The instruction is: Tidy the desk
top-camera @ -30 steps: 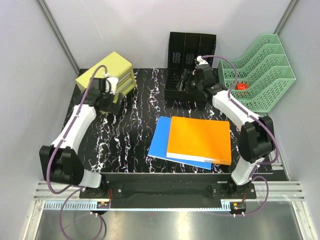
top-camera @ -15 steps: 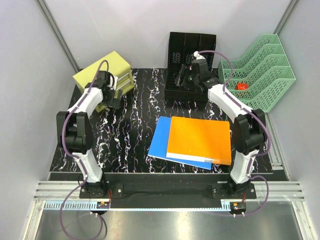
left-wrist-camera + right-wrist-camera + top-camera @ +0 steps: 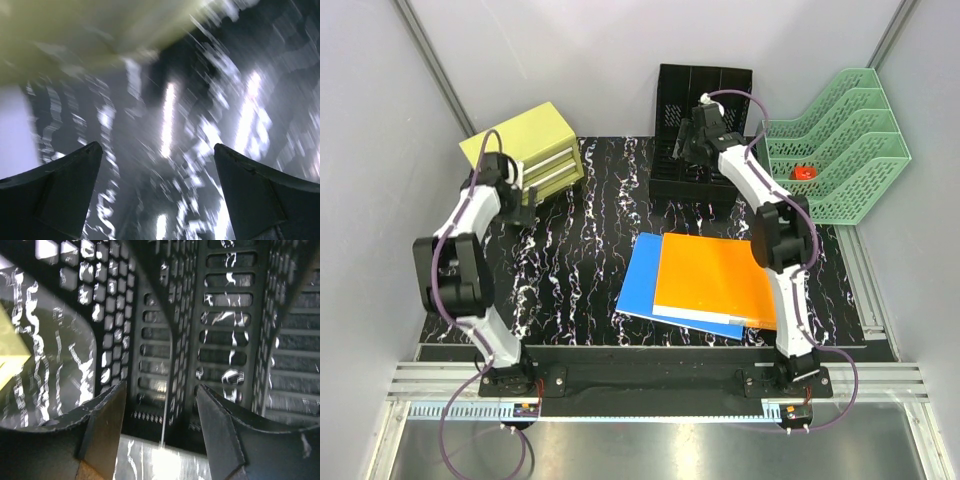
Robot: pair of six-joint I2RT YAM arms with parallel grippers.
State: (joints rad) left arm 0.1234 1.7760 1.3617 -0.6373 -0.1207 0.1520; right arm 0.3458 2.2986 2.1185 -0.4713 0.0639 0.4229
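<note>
The desk [image 3: 570, 270], a flat black slab veined white like marble, lay ahead of both arm bases and carried everything. By my reading, little tidying was done. The green rack [image 3: 845, 175] at the back right held only a small red thing [image 3: 804, 172], and no papers showed in the black file holder [image 3: 672, 95] at the back centre. The orange folder [image 3: 715, 275] lay askew on the blue folder [image 3: 638, 272] in the open, and neither was filed.

The rack was pale slotted plastic in stepped tiers. The holder was perforated, with upright dividers. The yellow drawer box [image 3: 525, 140] at the back left was blocky and matte. The folders were thin, smooth rectangles.

The left gripper [image 3: 156, 147] was spread wide over the desk beside the drawer box, holding nothing. The right gripper [image 3: 160, 390] had its jaws partway apart astride a divider, gripping nothing I could see.
</note>
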